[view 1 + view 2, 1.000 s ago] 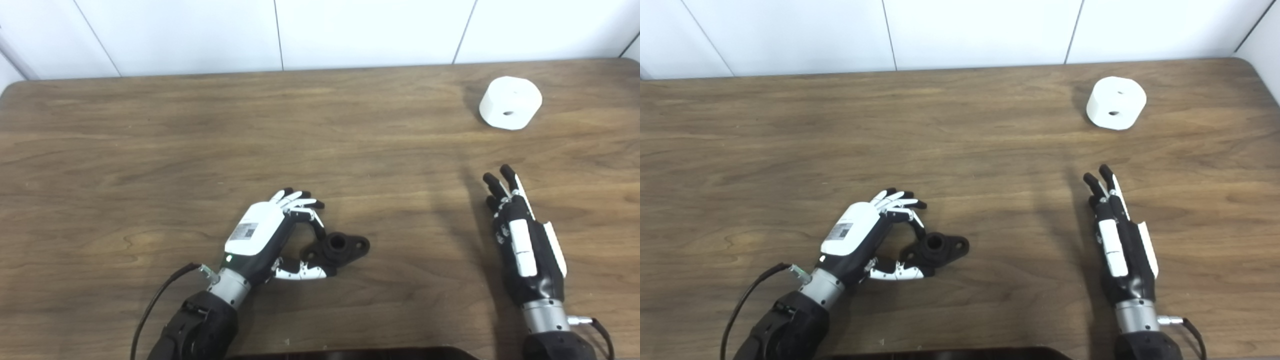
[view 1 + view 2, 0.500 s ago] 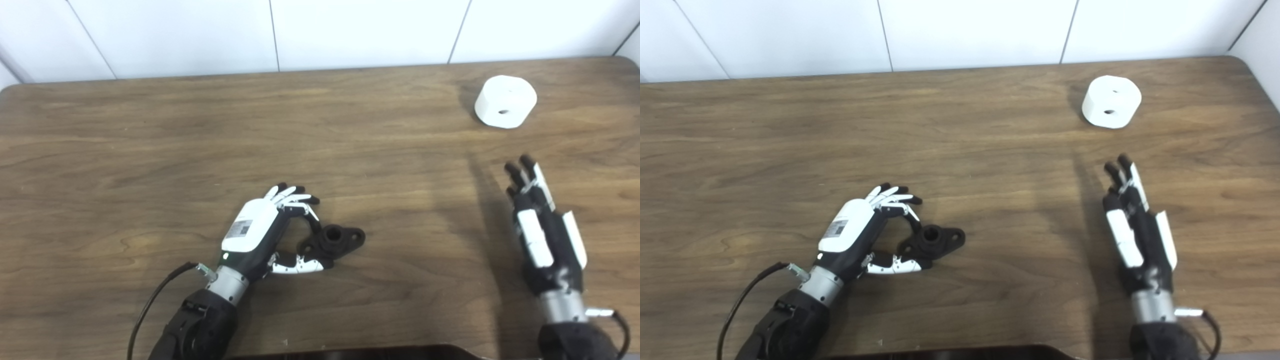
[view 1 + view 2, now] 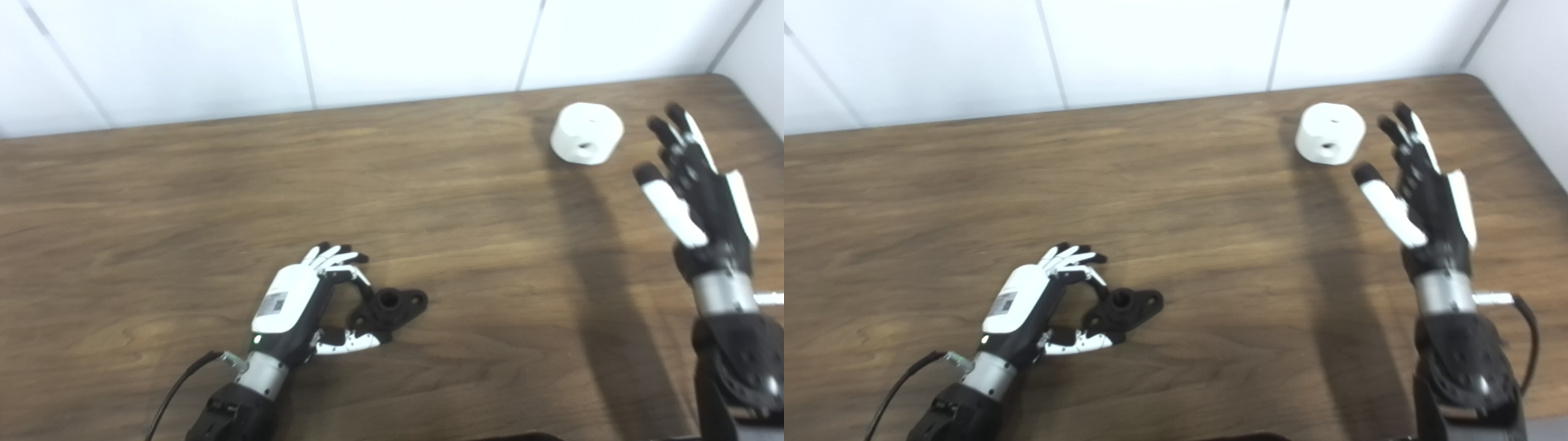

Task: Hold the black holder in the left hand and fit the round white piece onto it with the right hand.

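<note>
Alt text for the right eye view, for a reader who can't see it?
The right robot hand, open, hangs beside the round white piece near the wooden table's far right corner. The left robot hand cups the black holder, which rests on the table.

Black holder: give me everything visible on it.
The black holder is matte, plastic-looking: a raised round hub with an open centre bore, on a flat base with ear-like lugs, one showing a small hole. It lies flat on the wooden table, bore up, near the front edge. The left hand curls around its left end, fingers apparently touching; it is not lifted.
</note>
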You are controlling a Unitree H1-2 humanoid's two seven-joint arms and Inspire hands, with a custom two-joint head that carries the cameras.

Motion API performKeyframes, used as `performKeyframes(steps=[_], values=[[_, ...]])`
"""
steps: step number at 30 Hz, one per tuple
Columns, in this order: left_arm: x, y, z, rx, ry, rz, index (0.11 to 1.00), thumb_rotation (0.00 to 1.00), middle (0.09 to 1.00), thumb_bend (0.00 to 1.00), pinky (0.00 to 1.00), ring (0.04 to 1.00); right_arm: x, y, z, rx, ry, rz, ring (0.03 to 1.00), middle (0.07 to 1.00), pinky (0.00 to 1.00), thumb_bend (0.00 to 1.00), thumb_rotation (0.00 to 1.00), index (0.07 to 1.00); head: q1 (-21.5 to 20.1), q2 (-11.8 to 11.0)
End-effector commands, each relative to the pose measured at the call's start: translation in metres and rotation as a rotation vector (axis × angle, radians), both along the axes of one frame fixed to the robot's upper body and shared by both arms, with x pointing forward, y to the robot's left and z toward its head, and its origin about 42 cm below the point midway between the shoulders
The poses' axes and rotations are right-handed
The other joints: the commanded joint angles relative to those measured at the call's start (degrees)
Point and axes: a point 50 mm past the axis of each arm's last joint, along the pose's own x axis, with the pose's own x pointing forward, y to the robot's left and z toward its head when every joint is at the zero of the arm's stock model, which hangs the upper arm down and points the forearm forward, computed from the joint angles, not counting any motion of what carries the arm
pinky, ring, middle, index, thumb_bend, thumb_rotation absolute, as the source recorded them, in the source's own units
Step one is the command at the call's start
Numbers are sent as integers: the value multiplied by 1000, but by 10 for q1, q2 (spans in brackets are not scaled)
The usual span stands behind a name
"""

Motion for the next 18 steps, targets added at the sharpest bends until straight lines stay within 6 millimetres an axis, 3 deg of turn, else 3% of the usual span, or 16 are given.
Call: performKeyframes(steps=[1,7,14,18], values=[[0,13,-13,46,61,26,488,47,819,518,954,902,8,-4,21,-148,-62,-33,952,927,952,624,717,970,-13,0],[-2,21,-12,46,60,27,487,46,810,518,948,888,30,-5,37,-288,-47,-105,932,925,901,670,658,963,-57,-11],[-3,30,-7,61,47,12,487,45,797,518,909,874,62,-9,53,-358,9,-124,940,932,877,716,351,957,-108,-22],[-5,33,-7,69,49,15,487,45,795,518,908,873,74,-16,61,-417,64,-126,935,934,876,742,341,962,-113,-29]])
